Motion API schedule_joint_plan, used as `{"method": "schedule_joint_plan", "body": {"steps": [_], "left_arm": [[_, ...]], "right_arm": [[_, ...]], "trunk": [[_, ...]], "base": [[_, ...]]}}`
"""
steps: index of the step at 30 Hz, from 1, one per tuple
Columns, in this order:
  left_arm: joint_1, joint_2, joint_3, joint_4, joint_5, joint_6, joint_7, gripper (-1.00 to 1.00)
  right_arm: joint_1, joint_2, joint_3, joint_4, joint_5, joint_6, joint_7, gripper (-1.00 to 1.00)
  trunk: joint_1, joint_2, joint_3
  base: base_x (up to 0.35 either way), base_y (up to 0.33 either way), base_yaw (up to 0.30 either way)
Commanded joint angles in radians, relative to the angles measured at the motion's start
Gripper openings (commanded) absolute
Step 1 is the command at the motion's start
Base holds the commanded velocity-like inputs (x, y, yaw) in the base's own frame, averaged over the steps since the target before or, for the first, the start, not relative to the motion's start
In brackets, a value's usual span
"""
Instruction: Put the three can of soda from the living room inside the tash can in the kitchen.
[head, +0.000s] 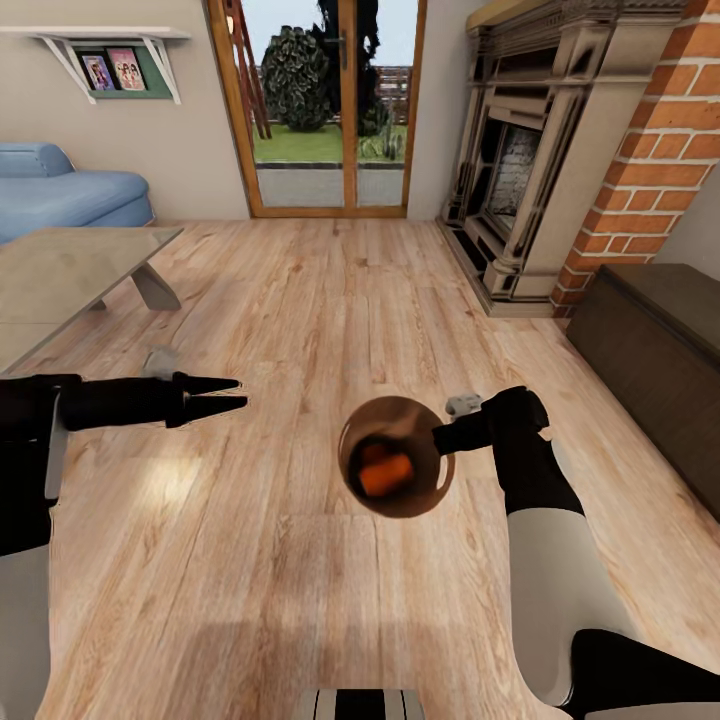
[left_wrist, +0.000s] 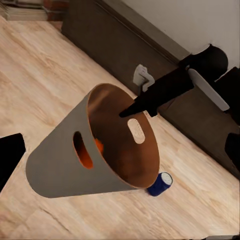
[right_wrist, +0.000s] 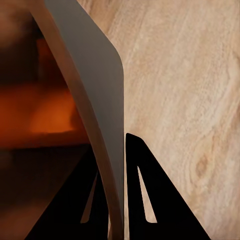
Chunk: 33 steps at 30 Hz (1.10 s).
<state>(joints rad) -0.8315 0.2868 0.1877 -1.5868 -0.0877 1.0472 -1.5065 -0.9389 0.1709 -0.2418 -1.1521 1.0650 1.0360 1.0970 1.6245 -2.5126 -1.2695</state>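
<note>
My right gripper is shut on the rim of the copper-brown trash can, one finger inside the wall and one outside. The bin hangs tilted above the wood floor. An orange can of soda lies inside it and shows through a slot in the bin's wall. In the left wrist view a blue can of soda sits on the floor just beyond the bin. My left gripper is open and holds nothing, left of the bin at about the same height.
A grey low table and a blue sofa stand at the left. The brick fireplace and a dark low cabinet line the right side. A glass door is straight ahead across open wood floor.
</note>
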Motion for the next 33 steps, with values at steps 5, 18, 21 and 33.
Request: {"method": "schedule_joint_plan", "body": {"steps": [5,18,21,33], "left_arm": [[0.007,0.006,0.030,0.002,-0.060,0.000,0.119,1.00],[0.126,-0.053,-0.001,0.041,-0.138,-0.048,0.388,1.00],[0.128,-0.063,-0.001,0.041,-0.138,-0.048,0.405,1.00],[0.128,-0.063,0.001,0.044,-0.135,-0.037,0.403,1.00]], "right_arm": [[0.001,-0.021,-0.002,-0.003,-0.022,0.011,0.007,-1.00],[0.045,-0.087,-0.037,-0.065,0.101,-0.107,0.018,-1.00],[0.045,-0.087,-0.037,-0.076,0.122,-0.121,0.018,-1.00],[0.034,-0.077,-0.025,-0.064,0.180,-0.144,0.016,-1.00]], "trunk": [[0.000,0.000,0.000],[0.000,0.000,0.000],[0.000,0.000,0.000],[-0.001,0.000,0.008]], "base": [[0.000,0.000,0.000],[0.000,0.000,0.000],[0.000,0.000,0.000],[0.000,0.000,0.000]]}}
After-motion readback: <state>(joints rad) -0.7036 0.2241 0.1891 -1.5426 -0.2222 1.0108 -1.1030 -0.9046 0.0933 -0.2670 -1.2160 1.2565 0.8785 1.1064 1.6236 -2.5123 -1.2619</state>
